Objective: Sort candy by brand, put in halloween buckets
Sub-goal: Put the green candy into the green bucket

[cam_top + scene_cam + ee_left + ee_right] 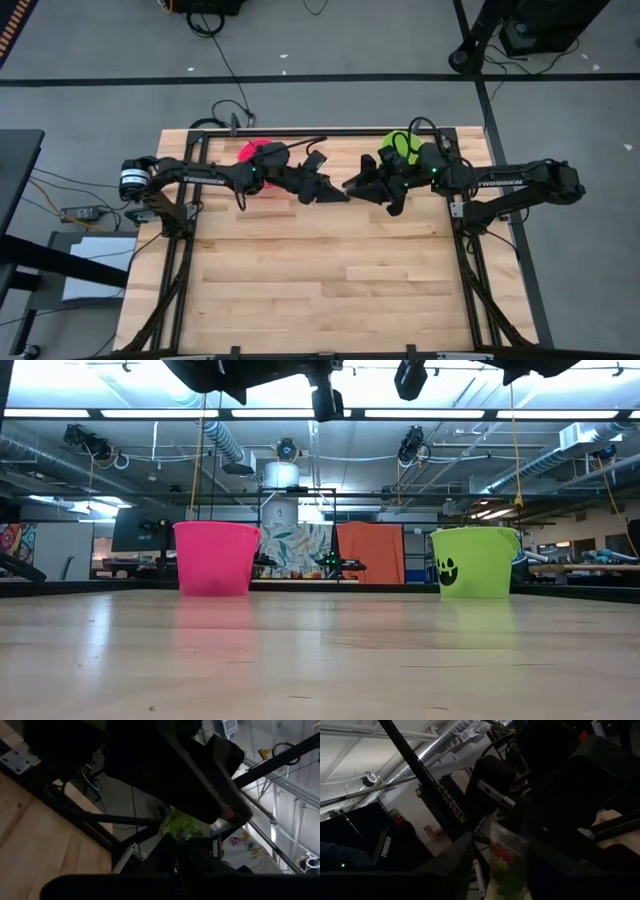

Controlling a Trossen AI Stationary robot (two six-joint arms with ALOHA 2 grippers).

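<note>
A yellow-green candy packet with red print is up in the air between my two grippers, above the table's far middle. My left gripper and right gripper meet tip to tip there, high above the wood. The pink bucket stands on its base behind the left arm. The lime green bucket, with a black face, stands behind the right arm. No other candy shows on the table. My left gripper has the candy packet between its two fingers, by one end. It comes level from the table's left. The packet is lifted clear and sticks out toward the right gripper.
The wooden table top lies bare in front of both arms. Black frame rails run along its left and right sides. In the low view the pink bucket and green bucket stand far apart, with open wood between them.
</note>
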